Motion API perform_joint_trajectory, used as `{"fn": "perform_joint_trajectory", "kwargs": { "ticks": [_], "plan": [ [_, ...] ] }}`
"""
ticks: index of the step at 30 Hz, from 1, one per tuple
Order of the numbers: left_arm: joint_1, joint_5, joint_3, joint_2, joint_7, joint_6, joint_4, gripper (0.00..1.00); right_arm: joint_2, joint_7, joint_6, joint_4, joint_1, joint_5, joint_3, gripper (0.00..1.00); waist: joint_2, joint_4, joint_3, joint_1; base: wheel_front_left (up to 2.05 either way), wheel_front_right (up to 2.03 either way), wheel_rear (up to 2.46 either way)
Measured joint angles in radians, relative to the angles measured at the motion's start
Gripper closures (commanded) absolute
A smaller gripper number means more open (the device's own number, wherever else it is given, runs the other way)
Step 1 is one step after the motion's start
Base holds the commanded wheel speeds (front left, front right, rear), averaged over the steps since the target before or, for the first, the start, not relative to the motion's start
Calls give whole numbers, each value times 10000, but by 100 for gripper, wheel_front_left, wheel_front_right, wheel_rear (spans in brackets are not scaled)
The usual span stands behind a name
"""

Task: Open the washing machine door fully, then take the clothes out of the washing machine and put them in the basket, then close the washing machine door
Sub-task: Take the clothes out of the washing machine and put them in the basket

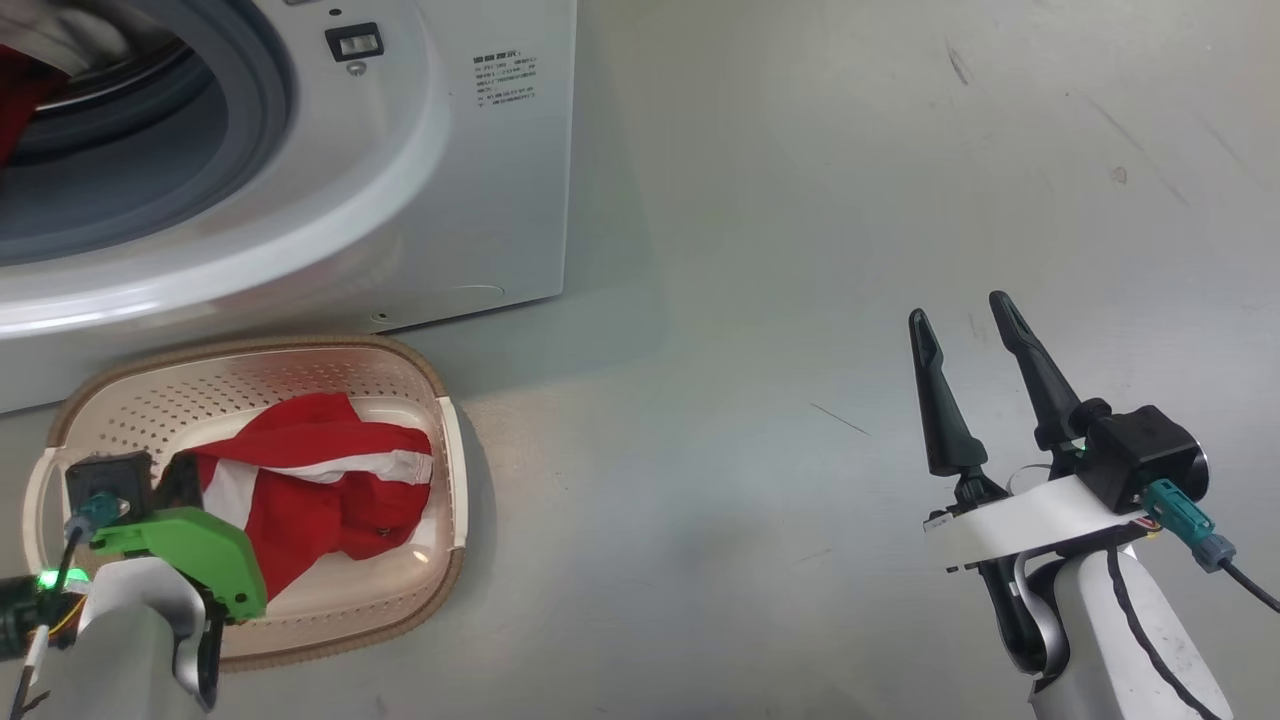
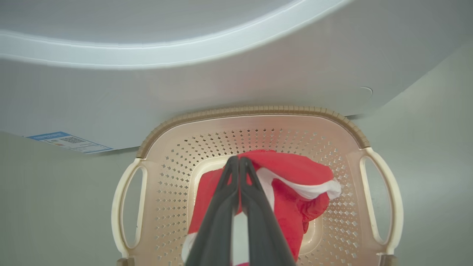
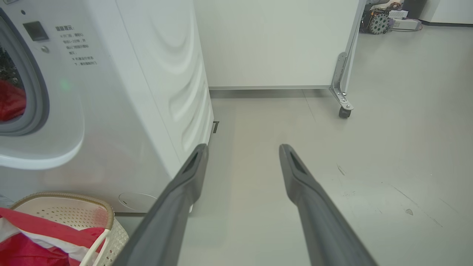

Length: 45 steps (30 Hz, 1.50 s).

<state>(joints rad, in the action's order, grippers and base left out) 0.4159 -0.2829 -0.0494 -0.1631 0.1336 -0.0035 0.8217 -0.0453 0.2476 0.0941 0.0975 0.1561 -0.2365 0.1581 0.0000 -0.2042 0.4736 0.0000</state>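
The washing machine (image 1: 480,200) stands with its round grey-gasketed opening (image 1: 250,110) uncovered; the washing machine door is out of view. Red clothes (image 1: 20,100) still lie inside the drum. The cream basket (image 1: 400,350) sits on the floor right in front of the machine. A red garment with a white stripe (image 2: 292,173) lies in it. My left gripper (image 2: 238,159) points down into the basket, its fingers pressed together at the garment's upper edge. My right gripper (image 1: 960,310) hangs open over bare floor to the right, with nothing between its fingers.
A white panel on a castor (image 3: 344,111) stands behind the machine's right side. A blue label (image 2: 68,142) marks the machine's lower corner. Grey floor (image 1: 800,250) stretches to the right of the machine and basket.
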Motion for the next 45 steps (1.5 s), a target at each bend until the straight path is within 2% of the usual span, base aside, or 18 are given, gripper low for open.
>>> {"fn": "perform_joint_trajectory", "kwargs": {
  "ticks": [1, 3, 11, 15, 23, 32, 45],
  "plan": [
    [40, -6, 67, -4, 19, 132, 82, 0, 0, 0, 0, 0, 3, 0, 0, 0, 0, 9, -2, 0, 0, 0, 0],
    [109, -27, 144, -23, 42, 263, 213, 0, 0, 0, 0, 0, 3, 0, 2, 0, 0, 28, -9, 0, 0, 0, 0],
    [342, -48, 2, 63, 276, 244, 648, 0, 0, 0, 0, 10, 6, 0, -4, 0, 0, 94, -75, 0, 0, 0, 0],
    [461, -46, -150, 150, 587, 27, 840, 0, 2, 0, 0, 35, 9, 0, -75, 0, 0, 154, -208, 0, 0, 0, 0],
    [616, -42, -253, 522, 1072, -121, 683, 0, 0, 0, 0, 130, 7, 0, -226, 0, 0, 399, -666, 0, 0, 0, 0],
    [490, 105, -447, 796, 1185, -447, -127, 0, 0, 2, 2, 332, -53, 0, -278, 0, 0, 931, -1385, 0, 0, 0, 0],
    [-895, 479, -487, 922, 1183, -629, -2732, 0, 0, 2, 4, 591, -666, 2, -301, 0, 0, 1944, -2586, 0, 0, 0, 0]
  ]
}}
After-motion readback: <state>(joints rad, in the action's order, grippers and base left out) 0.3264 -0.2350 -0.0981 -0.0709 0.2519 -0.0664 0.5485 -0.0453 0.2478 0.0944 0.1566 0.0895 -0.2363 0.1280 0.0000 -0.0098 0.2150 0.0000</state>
